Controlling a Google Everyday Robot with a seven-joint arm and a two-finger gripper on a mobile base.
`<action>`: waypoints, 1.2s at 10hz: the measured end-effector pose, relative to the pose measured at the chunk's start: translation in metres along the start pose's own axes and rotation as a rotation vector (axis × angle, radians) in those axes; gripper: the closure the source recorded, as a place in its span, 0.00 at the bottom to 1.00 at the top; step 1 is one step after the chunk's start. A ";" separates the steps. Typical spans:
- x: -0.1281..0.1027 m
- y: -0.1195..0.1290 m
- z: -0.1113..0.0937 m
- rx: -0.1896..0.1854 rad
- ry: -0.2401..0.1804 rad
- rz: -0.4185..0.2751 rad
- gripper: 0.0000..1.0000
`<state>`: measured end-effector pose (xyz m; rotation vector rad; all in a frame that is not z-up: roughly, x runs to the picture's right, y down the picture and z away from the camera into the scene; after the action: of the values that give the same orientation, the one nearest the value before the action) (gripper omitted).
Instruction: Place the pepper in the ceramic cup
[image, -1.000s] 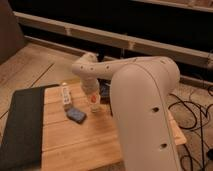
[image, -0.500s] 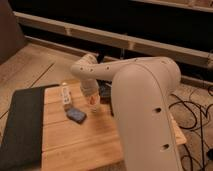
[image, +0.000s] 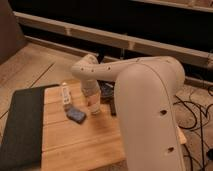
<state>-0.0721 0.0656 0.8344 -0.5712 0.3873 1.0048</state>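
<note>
Camera view: the claw (image: 93, 102) is lowered directly over the ceramic cup (image: 95, 109) on the wooden surface (image: 80, 140), presumably for release; its grip cannot be told.

A wooden slatted counter (image: 80, 137) carries a dark mat (image: 22, 125) along its left edge, a white rectangular bar (image: 65, 95), and a small blue-grey block (image: 76, 114) just beside it. Black cables (image: 196, 112) lie at right.

Dim warm light, soft blur, gripper (image: 94, 106) shadowed
</note>
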 end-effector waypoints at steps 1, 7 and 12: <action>0.000 0.000 -0.001 0.000 -0.003 0.002 0.21; -0.002 0.000 -0.006 -0.019 -0.032 0.014 0.21; -0.019 -0.003 -0.007 -0.048 -0.086 -0.001 0.24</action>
<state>-0.0792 0.0476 0.8398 -0.5695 0.2875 1.0365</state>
